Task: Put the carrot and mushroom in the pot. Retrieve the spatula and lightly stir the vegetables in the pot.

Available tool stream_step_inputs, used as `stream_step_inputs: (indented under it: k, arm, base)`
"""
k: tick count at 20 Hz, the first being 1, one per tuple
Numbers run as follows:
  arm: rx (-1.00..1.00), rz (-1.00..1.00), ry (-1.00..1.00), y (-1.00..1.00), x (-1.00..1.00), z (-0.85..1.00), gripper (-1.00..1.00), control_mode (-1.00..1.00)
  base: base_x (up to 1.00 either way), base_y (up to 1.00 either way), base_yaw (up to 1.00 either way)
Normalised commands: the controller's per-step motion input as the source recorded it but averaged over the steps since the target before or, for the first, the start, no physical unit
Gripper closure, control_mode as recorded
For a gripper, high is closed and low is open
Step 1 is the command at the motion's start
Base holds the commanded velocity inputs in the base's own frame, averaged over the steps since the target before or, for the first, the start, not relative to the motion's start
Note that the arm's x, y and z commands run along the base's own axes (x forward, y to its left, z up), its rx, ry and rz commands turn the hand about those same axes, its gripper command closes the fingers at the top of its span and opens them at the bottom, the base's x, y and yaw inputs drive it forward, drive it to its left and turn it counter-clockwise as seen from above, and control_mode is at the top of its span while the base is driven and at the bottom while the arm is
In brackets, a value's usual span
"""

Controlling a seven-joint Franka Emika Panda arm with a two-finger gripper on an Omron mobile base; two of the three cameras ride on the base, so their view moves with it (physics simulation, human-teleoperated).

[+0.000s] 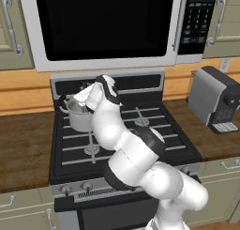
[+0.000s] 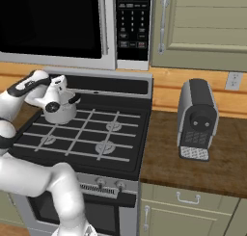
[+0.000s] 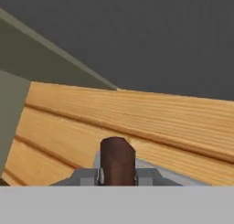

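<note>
Pot [image 1: 78, 117] sits on the stove's [image 2: 120, 148] back-left burner, with the gripper [image 3: 117, 175] right over it, fingers clamped on a brown handle [image 3: 117, 160], probably the spatula. Risk I see: stirring too hard could tip that light pot or fling veggies out.

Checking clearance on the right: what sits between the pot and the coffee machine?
Between the pot and the coffee machine lie only bare stove grates and a strip of wooden counter, as seen in the right base view.
</note>
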Motion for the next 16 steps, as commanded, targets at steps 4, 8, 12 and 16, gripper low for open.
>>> stream_step_inputs:
  k: [4, 8, 12, 16]
  arm:
    - [0.00, 0.00, 0.21, 0.06, 0.64, -0.48, 1.00, -1.00]
    - [0.00, 0.00, 0.30, 0.33, 0.62, -0.59, 1.00, -1.00]
    - [0.00, 0.00, 0.35, 0.44, 0.75, -0.61, 1.00, -1.00]
    - [0.00, 0.00, 0.24, 0.40, 0.38, -0.50, 1.00, -1.00]
  base:
    - [0.00, 0.00, 0.00]
    - [0.00, 0.00, 0.00]
    - [0.00, 0.00, 0.00]
    - [0.00, 0.00, 0.00]
